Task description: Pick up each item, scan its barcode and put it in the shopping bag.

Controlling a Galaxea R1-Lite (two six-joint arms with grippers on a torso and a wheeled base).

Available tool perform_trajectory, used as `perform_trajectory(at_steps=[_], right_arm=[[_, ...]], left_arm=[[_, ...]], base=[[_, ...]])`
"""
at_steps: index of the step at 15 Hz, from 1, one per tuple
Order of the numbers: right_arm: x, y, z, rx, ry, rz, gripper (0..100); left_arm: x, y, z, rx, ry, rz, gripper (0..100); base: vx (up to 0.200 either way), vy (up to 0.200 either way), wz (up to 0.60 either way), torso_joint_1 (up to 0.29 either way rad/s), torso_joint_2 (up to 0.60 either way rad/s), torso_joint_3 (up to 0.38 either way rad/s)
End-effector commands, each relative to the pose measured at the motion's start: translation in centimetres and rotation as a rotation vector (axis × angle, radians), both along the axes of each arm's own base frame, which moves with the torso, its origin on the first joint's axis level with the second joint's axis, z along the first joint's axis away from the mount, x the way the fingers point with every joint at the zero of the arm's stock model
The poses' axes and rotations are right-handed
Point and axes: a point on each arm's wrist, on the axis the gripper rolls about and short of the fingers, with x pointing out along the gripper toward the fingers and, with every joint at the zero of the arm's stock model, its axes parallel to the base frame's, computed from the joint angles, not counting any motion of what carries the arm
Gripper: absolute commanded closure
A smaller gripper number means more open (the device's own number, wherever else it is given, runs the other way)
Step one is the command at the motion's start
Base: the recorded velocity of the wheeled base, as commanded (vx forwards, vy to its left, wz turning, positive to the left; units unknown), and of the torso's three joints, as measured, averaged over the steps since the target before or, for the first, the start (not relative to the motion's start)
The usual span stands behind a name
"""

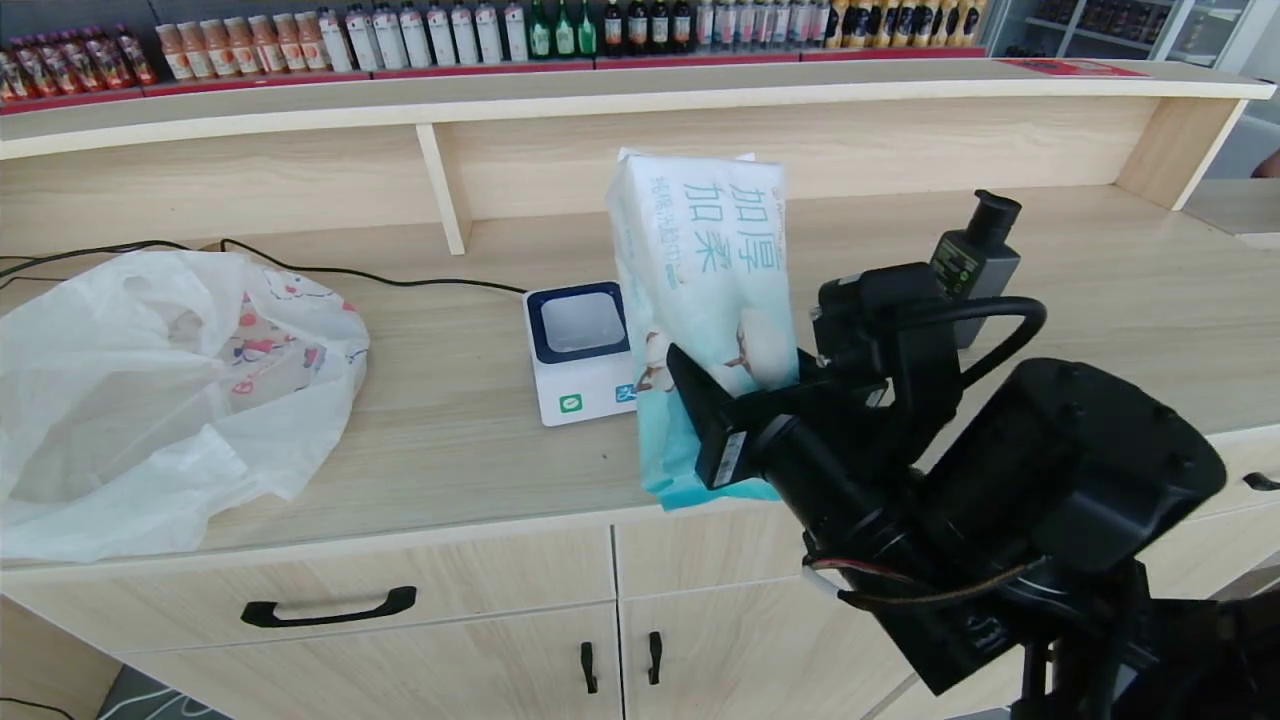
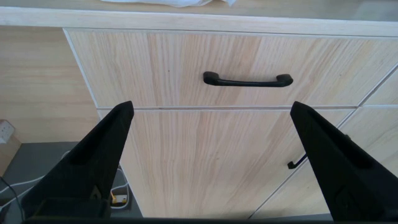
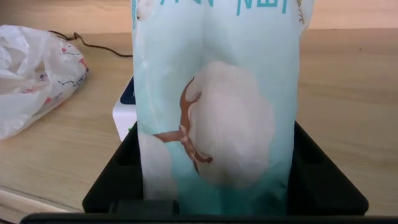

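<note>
My right gripper (image 1: 745,395) is shut on a white and teal pack of tissues (image 1: 705,290), holding it upright above the counter's front edge, just right of the barcode scanner (image 1: 580,350). The right wrist view has the pack (image 3: 214,106) between the two fingers (image 3: 118,171), with the scanner (image 3: 121,115) partly hidden behind it. A white plastic shopping bag (image 1: 150,385) lies open on the counter's left; it is also in the right wrist view (image 3: 37,71). A grey bottle with a black cap (image 1: 975,260) stands behind my right arm. My left gripper (image 2: 208,165) hangs open low in front of the cabinet drawer (image 2: 249,79).
The wooden counter (image 1: 470,430) has a raised back shelf with a divider (image 1: 445,190). A black cable (image 1: 350,272) runs from the scanner behind the bag. Bottles (image 1: 500,30) line the shelves beyond. Drawers and cabinet doors (image 1: 330,605) sit below the counter.
</note>
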Motion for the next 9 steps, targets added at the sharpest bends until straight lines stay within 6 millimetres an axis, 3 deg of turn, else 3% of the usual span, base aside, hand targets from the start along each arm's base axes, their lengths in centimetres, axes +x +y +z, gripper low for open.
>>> perform_trajectory(at_steps=[1,9], right_arm=[[0.7,1.0,-0.2,-0.016,0.012,0.001,100],[1.2,3.5,1.5,-0.078,0.064,0.033,100]], left_arm=[[0.0,0.0,0.0,0.000,-0.001,0.000,0],[0.0,0.0,0.0,0.000,0.002,0.000,0]], base=[[0.000,0.000,0.00,0.000,0.00,0.000],[0.000,0.000,0.00,0.000,0.00,0.000]])
